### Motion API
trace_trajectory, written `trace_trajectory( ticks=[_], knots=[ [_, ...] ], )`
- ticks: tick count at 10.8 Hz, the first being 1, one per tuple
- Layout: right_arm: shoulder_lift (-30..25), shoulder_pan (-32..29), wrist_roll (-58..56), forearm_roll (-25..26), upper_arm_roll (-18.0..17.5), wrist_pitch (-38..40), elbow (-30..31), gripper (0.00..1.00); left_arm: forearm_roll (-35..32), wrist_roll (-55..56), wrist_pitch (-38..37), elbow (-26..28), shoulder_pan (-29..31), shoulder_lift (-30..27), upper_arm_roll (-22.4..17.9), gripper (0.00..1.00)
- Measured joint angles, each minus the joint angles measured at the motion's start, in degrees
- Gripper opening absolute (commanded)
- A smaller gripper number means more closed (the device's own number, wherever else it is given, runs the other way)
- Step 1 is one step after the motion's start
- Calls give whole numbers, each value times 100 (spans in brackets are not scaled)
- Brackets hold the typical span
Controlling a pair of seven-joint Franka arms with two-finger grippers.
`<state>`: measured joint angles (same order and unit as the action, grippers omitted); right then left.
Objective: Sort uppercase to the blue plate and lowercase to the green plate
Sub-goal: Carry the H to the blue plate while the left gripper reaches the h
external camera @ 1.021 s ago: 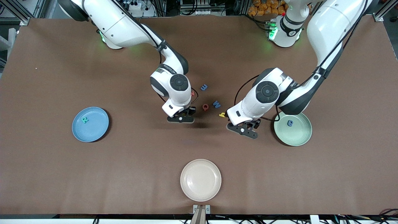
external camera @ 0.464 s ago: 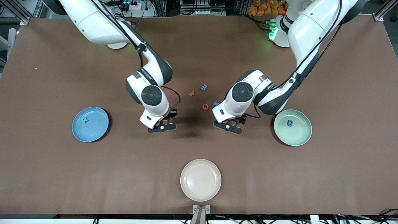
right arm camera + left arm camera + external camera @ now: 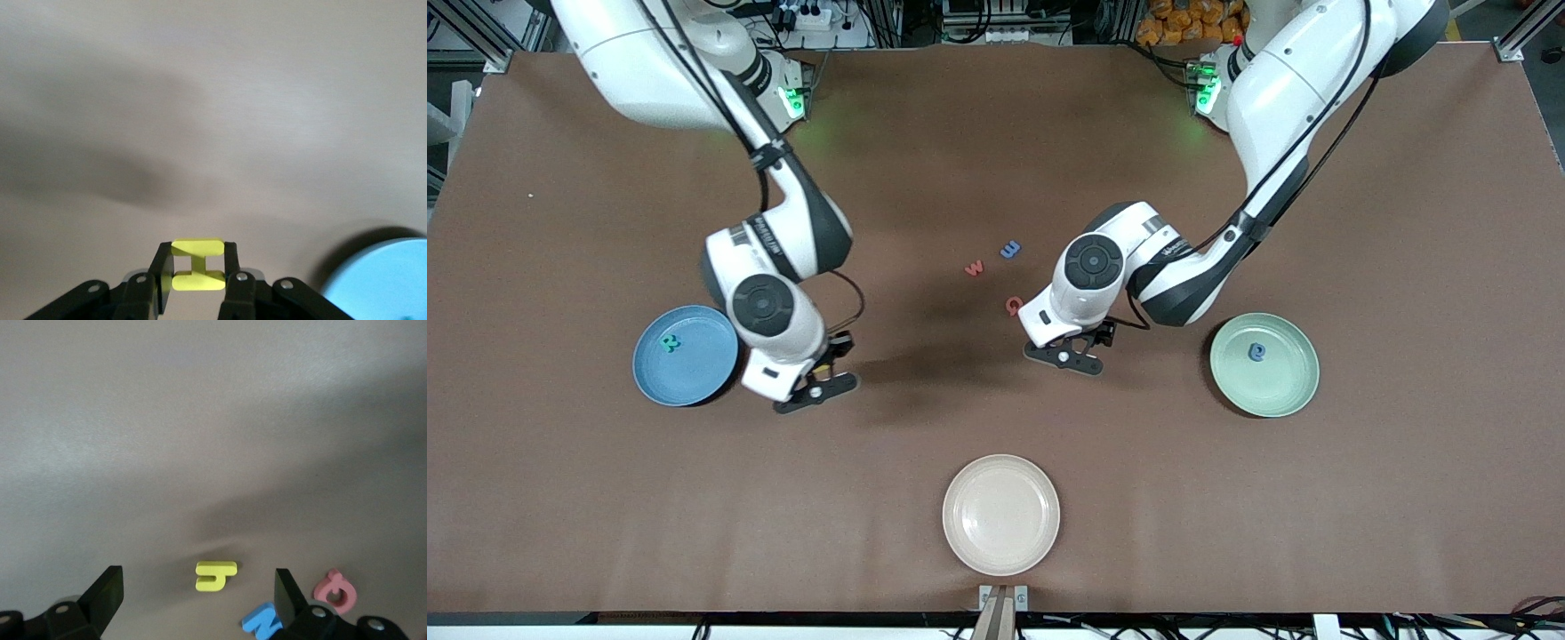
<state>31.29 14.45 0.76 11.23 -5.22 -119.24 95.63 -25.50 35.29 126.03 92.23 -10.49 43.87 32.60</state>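
We find the right pincer (image 3: 197,283) clenched on the yellow H (image 3: 197,265), up over the surface (image 3: 925,133) beside the blue plate (image 3: 694,378). The left pincer (image 3: 200,603) stands released above the yellow lowercase letter (image 3: 215,575); its arm partly hides the red Q (image 3: 1012,305) and blue W (image 3: 261,623).

My right tool (image 3: 815,392), pinching the yellow H (image 3: 197,265), hangs over bare worktop (image 3: 889,427) just beside the blue plate (image 3: 694,378); only the raised rim lies between. My left tool (image 3: 197,600) hangs spread over the yellow y (image 3: 215,576), bare worktop around it except the blue W (image 3: 261,623) and red Q (image 3: 335,592) crowding one finger (image 3: 288,600).
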Motion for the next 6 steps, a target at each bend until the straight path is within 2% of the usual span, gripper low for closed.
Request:
trace_trajectory(
  ticks=[2,6],
  knots=[
    [-59,-125,-892,-119,348,0,60,16,0,57,44,1,-87,81,-151,100],
    [-198,-142,-2888,-847,1379,7,439,16,0,238,126,2,-98,227,-178,100]
  ],
)
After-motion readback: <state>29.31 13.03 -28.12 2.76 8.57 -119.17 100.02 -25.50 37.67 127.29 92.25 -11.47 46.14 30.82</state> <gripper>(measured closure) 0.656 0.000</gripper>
